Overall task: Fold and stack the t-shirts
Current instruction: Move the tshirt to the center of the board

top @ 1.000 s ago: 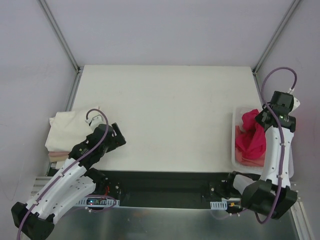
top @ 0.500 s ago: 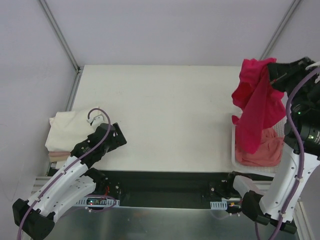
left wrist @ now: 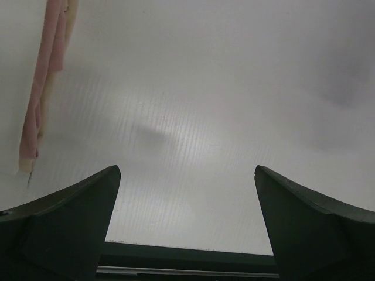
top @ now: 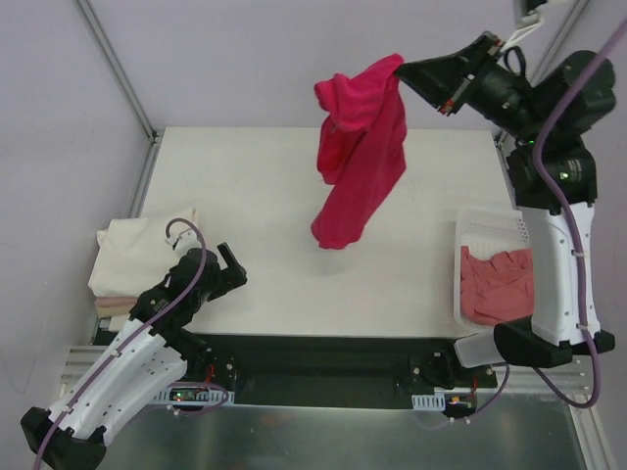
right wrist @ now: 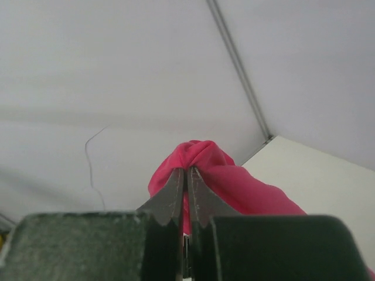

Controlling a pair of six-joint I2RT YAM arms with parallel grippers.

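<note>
My right gripper (top: pixel 404 69) is raised high over the back of the table, shut on the crimson-pink t-shirt (top: pixel 358 157), which hangs bunched in the air. In the right wrist view the jaws pinch its cloth (right wrist: pixel 234 181) at the gripper's tip (right wrist: pixel 187 171). A salmon-pink t-shirt (top: pixel 500 284) lies in the white mesh basket (top: pixel 490 223) at the right. A cream-white t-shirt (top: pixel 132 250) lies folded at the table's left edge. My left gripper (top: pixel 230 266) is open and empty beside it, low over bare table (left wrist: pixel 187 175).
The pale table top (top: pixel 294 196) spreads under the hanging shirt. Metal frame posts (top: pixel 118 69) rise at the back corners. A pink and cream cloth edge (left wrist: pixel 44 88) shows at the left of the left wrist view.
My right gripper lifted the crimson-pink shirt out of the basket and swung it up and left over the table. The salmon-pink shirt now lies uncovered. The left arm barely moved.
</note>
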